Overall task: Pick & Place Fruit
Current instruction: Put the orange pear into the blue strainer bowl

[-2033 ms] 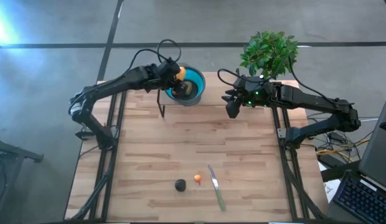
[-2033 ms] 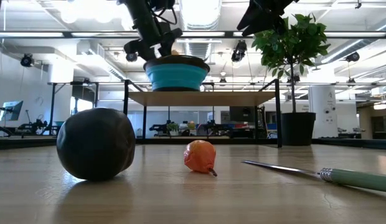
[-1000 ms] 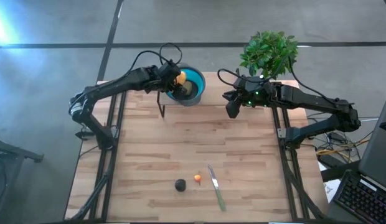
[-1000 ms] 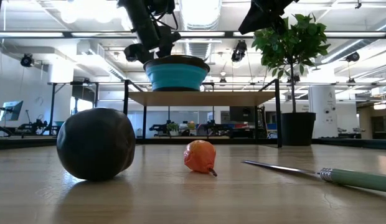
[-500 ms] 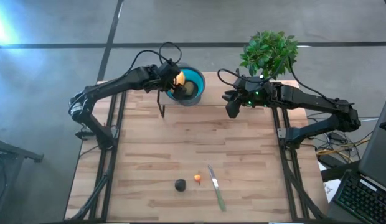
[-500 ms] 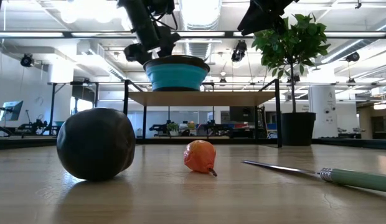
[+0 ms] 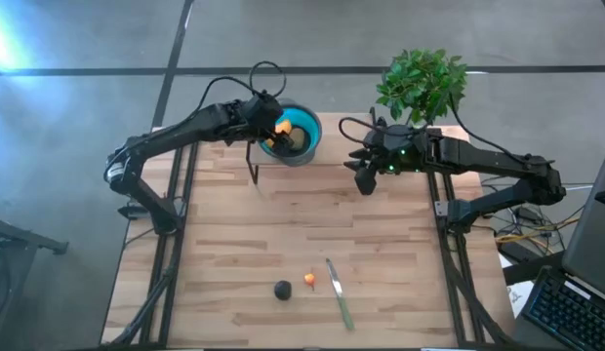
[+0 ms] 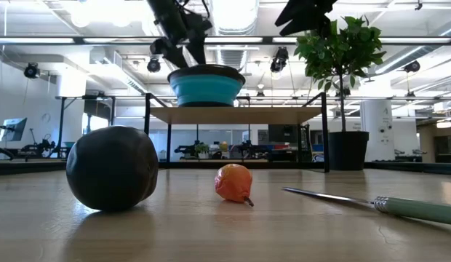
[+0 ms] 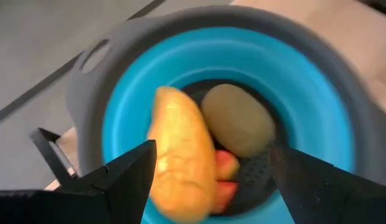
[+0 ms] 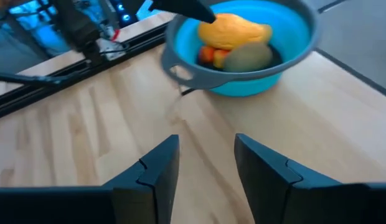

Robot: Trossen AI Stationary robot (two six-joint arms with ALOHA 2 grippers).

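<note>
- Left gripper (image 9: 208, 180) over the round blue bowl with grey inside (image 7: 306, 124), at the far edge of the pale wooden table (image 7: 302, 224) slightly left of its middle; fingers spread wide, clamped on nothing.
- Elongated orange-yellow fruit (image 9: 180, 149) between the spread fingers, lying in the bowl beside the olive-brown oval fruit (image 9: 238, 119) and over the small red piece (image 9: 225, 166); apparently just let go, though contact with a finger cannot be ruled out.
- Right gripper (image 10: 205, 168) high above the far edge, just beside the bowl on its right, empty; fingers apart with bare wood between them.
- Round black fruit (image 7: 282, 289) and tiny orange fruit (image 7: 310, 279) near the near edge, apart from each other, well away from both arms; not yet bowled.
- Slim green-handled knife (image 7: 339, 294) just beside the tiny orange fruit.
- Risk: long fruit piled high on the others, likely to roll or catch on a finger during the lift-away, tipping over the rim.
- Risk: bowl close to the far edge; a nudge from either arm could shove it off.
- Risk: tiny orange fruit close to the blade; a wide grab could snag the knife or flick the fruit away.
</note>
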